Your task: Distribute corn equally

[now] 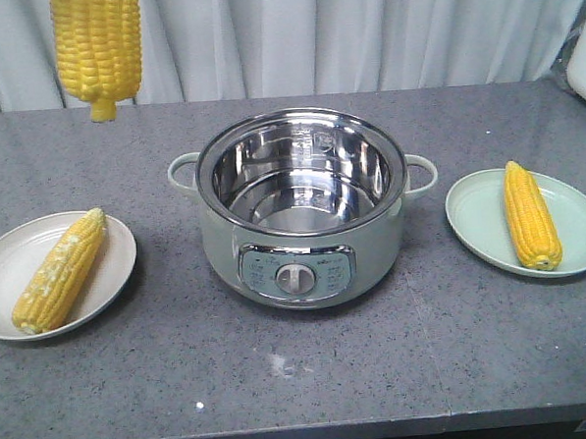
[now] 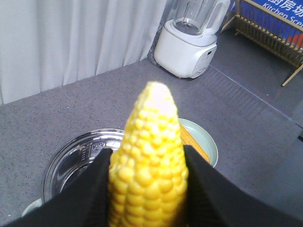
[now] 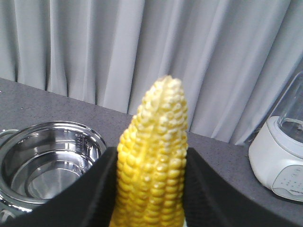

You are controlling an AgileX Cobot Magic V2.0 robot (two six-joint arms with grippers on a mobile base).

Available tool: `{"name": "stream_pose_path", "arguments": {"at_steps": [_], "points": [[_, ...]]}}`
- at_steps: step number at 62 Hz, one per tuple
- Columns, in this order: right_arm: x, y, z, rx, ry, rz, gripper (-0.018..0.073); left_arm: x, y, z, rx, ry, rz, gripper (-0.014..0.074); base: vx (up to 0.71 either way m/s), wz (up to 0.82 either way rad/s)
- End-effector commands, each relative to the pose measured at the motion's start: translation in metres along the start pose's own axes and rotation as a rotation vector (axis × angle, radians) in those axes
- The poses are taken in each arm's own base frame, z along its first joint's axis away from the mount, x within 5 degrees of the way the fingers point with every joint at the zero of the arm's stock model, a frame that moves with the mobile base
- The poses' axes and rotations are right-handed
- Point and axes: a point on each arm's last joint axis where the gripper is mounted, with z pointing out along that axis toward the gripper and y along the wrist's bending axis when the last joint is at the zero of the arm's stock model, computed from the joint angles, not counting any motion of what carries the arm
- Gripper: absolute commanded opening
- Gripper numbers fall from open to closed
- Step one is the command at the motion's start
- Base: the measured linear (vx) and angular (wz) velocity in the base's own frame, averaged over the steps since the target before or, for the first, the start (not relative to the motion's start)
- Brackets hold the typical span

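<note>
Your left pincer clamps a raised cob above the worktop's left side; your right pincer grips a second cob. Lower the raised cob onto the cream plate, parallel beside its resting cob, releasing low so neither rolls.

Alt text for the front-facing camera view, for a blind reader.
An empty pot sits on a grey counter between a white plate with one corn cob and a green plate with another cob; a third cob hangs top left.
</note>
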Motion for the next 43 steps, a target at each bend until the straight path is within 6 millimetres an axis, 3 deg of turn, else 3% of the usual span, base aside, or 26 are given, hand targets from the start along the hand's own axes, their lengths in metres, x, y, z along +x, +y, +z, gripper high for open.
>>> {"name": "stream_pose_path", "arguments": {"at_steps": [1,43], "points": [[-0.0107,-0.0022,-0.0021,0.022,-0.097,-0.007,-0.0004,-0.007,-0.0173,-0.0217,0.042,-0.084,0.008,-0.0008,0.0,0.0],[-0.0107,-0.0022,-0.0021,0.022,-0.097,-0.003,-0.0004,-0.007,-0.0173,-0.0217,0.042,-0.084,0.008,-0.0006,0.0,0.0]]}}
